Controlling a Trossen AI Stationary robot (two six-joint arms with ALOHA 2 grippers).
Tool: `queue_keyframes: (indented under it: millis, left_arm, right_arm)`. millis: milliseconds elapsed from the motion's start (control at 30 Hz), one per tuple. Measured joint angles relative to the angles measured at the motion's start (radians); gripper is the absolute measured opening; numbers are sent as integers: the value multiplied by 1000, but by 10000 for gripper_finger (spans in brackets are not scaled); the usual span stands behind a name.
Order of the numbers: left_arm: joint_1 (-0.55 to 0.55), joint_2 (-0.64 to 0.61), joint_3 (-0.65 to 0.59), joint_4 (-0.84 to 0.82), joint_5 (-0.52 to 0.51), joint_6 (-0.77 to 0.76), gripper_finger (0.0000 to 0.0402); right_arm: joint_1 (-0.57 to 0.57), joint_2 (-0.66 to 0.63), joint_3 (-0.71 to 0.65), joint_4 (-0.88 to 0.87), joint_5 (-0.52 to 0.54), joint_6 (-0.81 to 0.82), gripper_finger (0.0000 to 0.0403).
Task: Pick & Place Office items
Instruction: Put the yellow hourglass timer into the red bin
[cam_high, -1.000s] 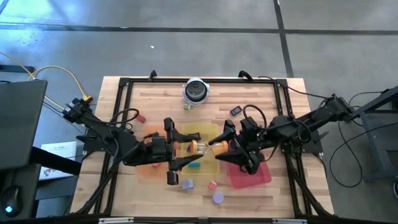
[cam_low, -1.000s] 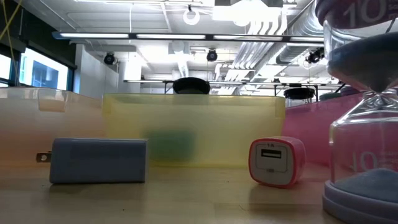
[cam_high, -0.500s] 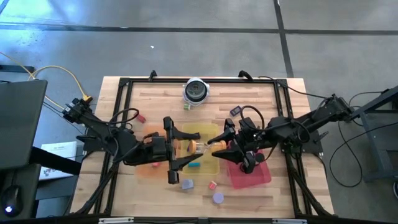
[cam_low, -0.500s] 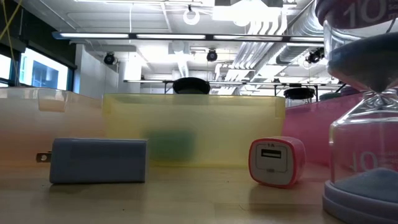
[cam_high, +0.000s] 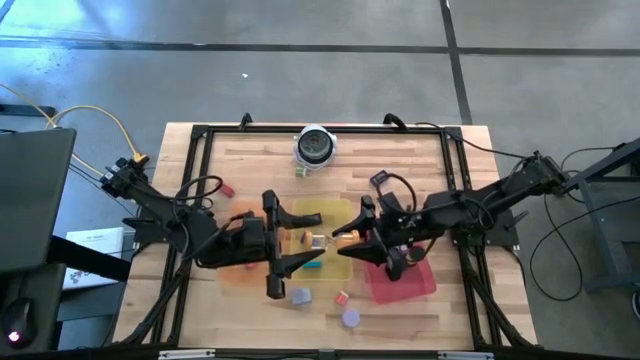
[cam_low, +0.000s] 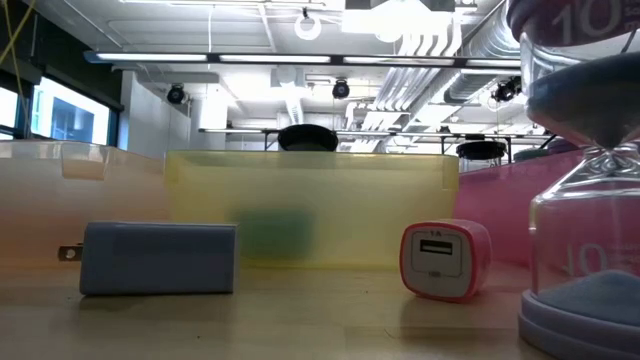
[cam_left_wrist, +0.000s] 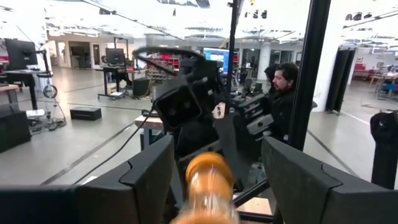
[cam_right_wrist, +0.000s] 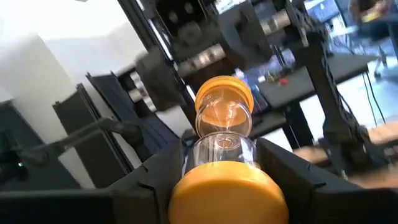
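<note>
An orange-capped hourglass (cam_high: 320, 240) lies level in the air above the yellow tray (cam_high: 335, 210), between my two grippers. My right gripper (cam_high: 345, 240) is shut on the end facing the table's right side. My left gripper (cam_high: 303, 238) is open. In the left wrist view its fingers (cam_left_wrist: 149, 180) stand on either side of the other orange cap (cam_left_wrist: 208, 180), with a gap showing. Loose office items lie near the front edge: a grey-blue block (cam_high: 300, 296), a pink bit (cam_high: 342, 297), a purple disc (cam_high: 350, 318). A teal block (cam_high: 313, 265) lies in the yellow tray. My right gripper pinches the hourglass's near orange cap (cam_right_wrist: 227, 190) between its two fingers, coming level from the table's right side, along the hourglass's length. The hourglass sticks straight out from the fingers, lifted clear, its far cap (cam_right_wrist: 224, 93) between my left gripper's open fingers.
An orange tray (cam_high: 235, 270) lies left of the yellow one and a red tray (cam_high: 425, 285) right of it. A silver-and-black round object (cam_high: 315, 147) stands at the far edge. A red bit (cam_high: 227, 188) and a black piece (cam_high: 380, 180) lie on the wood. The low view shows a purple hourglass (cam_low: 585, 200).
My right gripper has tipped a little at the wrist while staying at the hourglass's end. The hourglass has kept its place, level above the yellow tray, between the two grippers.
</note>
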Motion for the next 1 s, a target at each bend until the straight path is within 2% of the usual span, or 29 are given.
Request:
queue_keyframes:
  millis: [167,367,667,800,1000]
  left_arm:
    - [-5,0,0,0,-25,4,237]
    - [-12,0,0,-2,-34,4,237]
    - [-32,0,0,-3,-33,4,237]
    - [-46,0,0,-5,-42,5,237]
    - [-87,0,0,-8,-131,5,237]
  right_arm:
    - [23,-1,0,-158,-51,81,176]
    - [84,-1,0,-511,-135,273,176]
    - [184,-1,0,-1055,-133,614,177]
    - [257,2,0,-1189,-136,759,177]
    - [365,4,0,-1333,-130,977,178]
